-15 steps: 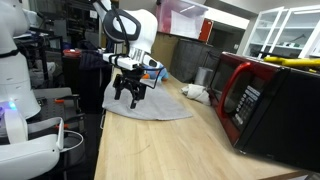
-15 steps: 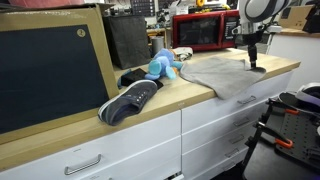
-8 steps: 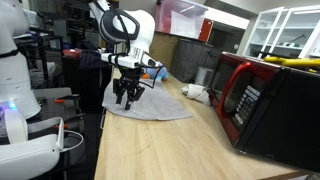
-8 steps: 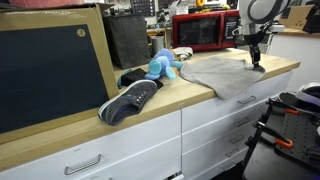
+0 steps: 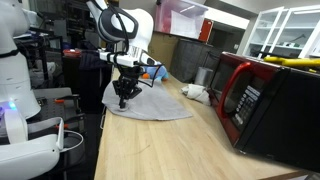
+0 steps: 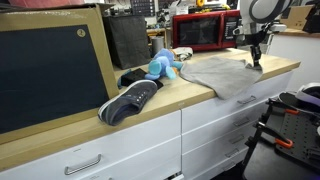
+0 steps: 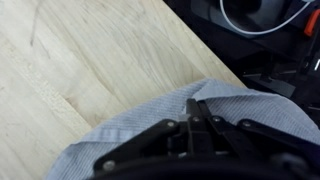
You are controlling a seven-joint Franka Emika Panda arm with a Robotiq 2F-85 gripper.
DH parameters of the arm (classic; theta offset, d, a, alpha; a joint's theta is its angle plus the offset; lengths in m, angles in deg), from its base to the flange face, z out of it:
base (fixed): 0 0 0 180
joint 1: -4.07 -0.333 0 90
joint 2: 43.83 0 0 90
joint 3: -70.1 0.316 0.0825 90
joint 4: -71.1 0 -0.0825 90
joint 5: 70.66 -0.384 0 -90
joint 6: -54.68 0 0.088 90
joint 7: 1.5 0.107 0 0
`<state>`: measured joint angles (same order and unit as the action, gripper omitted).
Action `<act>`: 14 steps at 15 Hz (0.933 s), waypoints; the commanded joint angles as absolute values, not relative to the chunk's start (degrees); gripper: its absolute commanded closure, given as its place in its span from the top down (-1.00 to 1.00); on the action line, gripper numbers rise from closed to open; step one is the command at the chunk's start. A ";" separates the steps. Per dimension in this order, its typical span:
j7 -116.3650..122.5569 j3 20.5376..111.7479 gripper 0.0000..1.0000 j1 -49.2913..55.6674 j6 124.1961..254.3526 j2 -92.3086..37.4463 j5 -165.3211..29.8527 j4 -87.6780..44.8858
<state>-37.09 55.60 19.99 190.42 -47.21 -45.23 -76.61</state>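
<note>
Ctr has 2 cloths, 1 shoe, 1 plush, 1 microwave.

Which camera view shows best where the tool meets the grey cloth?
The wrist view: the tool is shut on a small raised fold of the grey cloth near its edge. In both exterior views the cloth lies spread on the counter, but the pinch is too small.

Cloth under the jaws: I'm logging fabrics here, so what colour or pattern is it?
A plain light grey cloth, finely woven; the wrist view shows it best.
</note>
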 commanded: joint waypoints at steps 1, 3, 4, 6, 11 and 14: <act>-38.51 54.94 -0.99 19.65 191.98 -51.01 -47.09 -78.55; -39.39 54.65 -0.99 19.35 193.60 -52.05 -51.43 -78.32; -39.75 54.55 -0.99 19.08 194.55 -52.52 -54.22 -78.15; -40.52 54.70 -0.99 18.22 196.42 -53.20 -59.70 -77.73; -42.30 55.02 -0.99 15.33 200.34 -55.42 -69.19 -78.39; -42.16 55.34 -0.99 12.70 201.63 -56.22 -74.72 -78.13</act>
